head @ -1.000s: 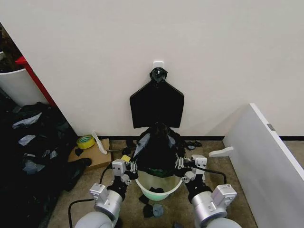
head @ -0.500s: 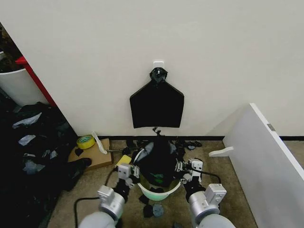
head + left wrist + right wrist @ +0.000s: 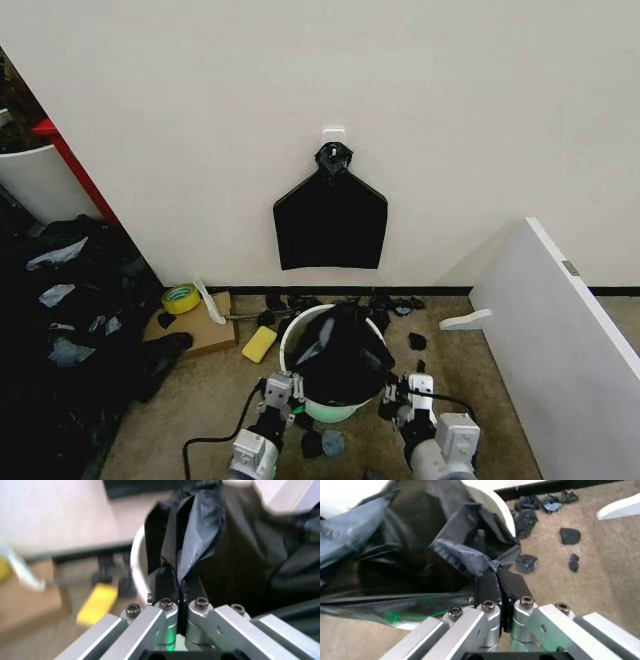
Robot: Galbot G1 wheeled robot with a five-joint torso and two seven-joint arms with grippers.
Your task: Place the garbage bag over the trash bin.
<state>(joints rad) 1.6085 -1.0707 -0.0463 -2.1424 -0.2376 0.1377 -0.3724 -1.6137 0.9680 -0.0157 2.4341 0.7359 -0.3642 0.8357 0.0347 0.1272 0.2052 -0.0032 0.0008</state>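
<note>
The trash bin (image 3: 291, 338), white with a pale green base, stands on the carpet just in front of me. The glossy black garbage bag (image 3: 340, 355) sits in its mouth and drapes over the near rim. My left gripper (image 3: 293, 388) is low at the bin's left side, shut on a pinched fold of the garbage bag (image 3: 200, 528) beside the white rim (image 3: 136, 566). At the right side my right gripper (image 3: 392, 388) is shut on a twisted edge of the bag (image 3: 465, 557), just outside the rim (image 3: 495, 506).
A flat black bundle of bags (image 3: 330, 220) hangs on a wall hook behind the bin. Black scraps (image 3: 395, 303) litter the floor by the wall. A yellow sponge (image 3: 258, 344), tape roll (image 3: 180, 297) and cardboard (image 3: 200, 330) lie left. A white board (image 3: 560, 330) leans at right.
Both grippers have dropped low beside the bin, pulling the bag down. The bag's raised peak has sunk into the bin and the far white rim now shows.
</note>
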